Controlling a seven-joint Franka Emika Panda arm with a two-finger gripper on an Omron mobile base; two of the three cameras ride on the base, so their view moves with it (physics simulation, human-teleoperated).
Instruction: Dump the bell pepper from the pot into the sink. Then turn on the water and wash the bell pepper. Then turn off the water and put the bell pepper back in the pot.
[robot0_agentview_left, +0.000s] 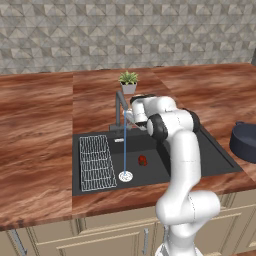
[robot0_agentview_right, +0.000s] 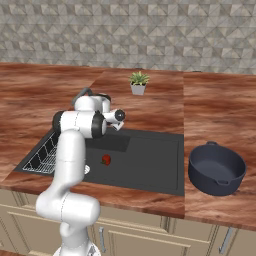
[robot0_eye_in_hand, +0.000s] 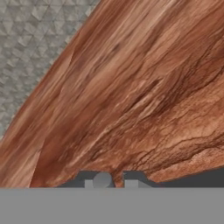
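Fingers first: we're only catching the two small dark finger tips (robot0_eye_in_hand: 133, 183) poking up at the bottom of the hand view, sitting fairly close together with a small grey rounded bit between them, and we honestly cannot tell whether they're pinching it or just hanging beside it. Behind them that view is showing reddish-brown wood-grain countertop (robot0_eye_in_hand: 144, 96) and a wedge of grey patterned tile wall (robot0_eye_in_hand: 35, 39).

From the base cameras, we're seeing the white arm's hand (robot0_agentview_left: 134, 114) hovering at the back edge of the black rectangular sink (robot0_agentview_left: 210, 155), right by the dark grey angular faucet (robot0_agentview_left: 120, 107). A thin pale blue stream of water (robot0_agentview_left: 124, 150) is running straight down from the faucet onto the round silver drain (robot0_agentview_left: 125, 175).

The tiny red bell pepper (robot0_agentview_left: 142, 160) is lying on the sink floor, just beside the drain on its right and apart from the stream, so the water isn't hitting it. A wire grid rack (robot0_agentview_left: 96, 162) is sitting along the sink's left end.

The dark navy-blue round pot (robot0_agentview_right: 216, 169) is standing upright on the countertop just beside the sink's right edge, looking empty inside. A small green plant in a white pot (robot0_agentview_right: 138, 82) is sitting near the back edge of the countertop, behind the faucet.
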